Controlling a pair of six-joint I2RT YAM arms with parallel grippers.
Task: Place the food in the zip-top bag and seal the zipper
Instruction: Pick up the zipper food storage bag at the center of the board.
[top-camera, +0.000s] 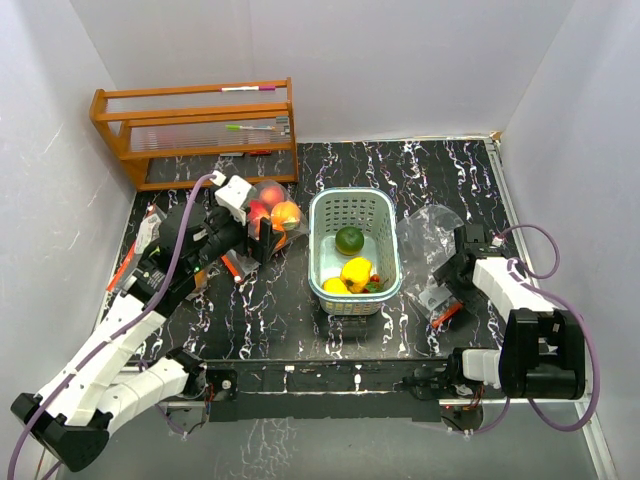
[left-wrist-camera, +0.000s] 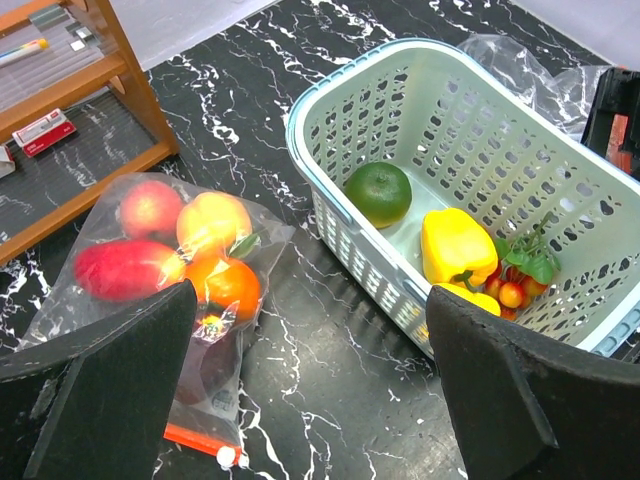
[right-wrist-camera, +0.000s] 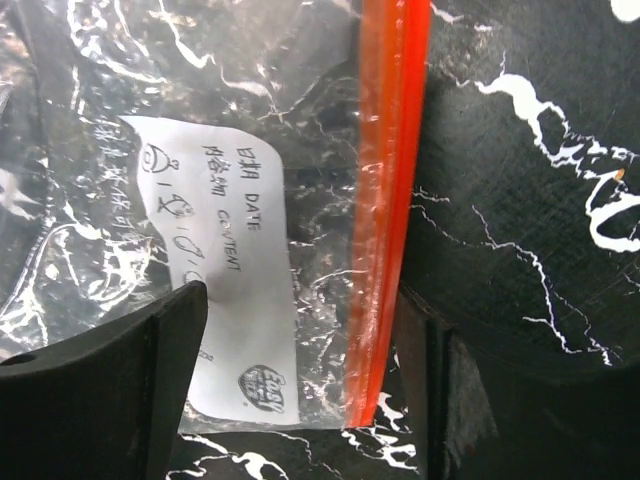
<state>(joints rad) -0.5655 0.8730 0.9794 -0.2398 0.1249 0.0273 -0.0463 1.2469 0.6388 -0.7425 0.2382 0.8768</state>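
Note:
A zip-top bag (left-wrist-camera: 150, 250) lies left of the basket and holds red, yellow and orange food (left-wrist-camera: 215, 222); its orange zipper (left-wrist-camera: 190, 442) lies near my left finger. My left gripper (left-wrist-camera: 310, 400) hovers open over that bag. More food sits in the teal basket (top-camera: 322, 212): a green fruit (top-camera: 349, 240), a yellow one (top-camera: 356, 270) and small red ones (left-wrist-camera: 512, 292). A second, empty zip-top bag (top-camera: 428, 232) lies to the right. My right gripper (right-wrist-camera: 305, 310) is open, its fingers either side of that bag's orange zipper (right-wrist-camera: 385, 200) and white label (right-wrist-camera: 225, 270).
A wooden rack (top-camera: 195, 130) with pens stands at the back left. White walls close in the table on three sides. The table's front edge (top-camera: 330, 368) runs just beyond the arm bases.

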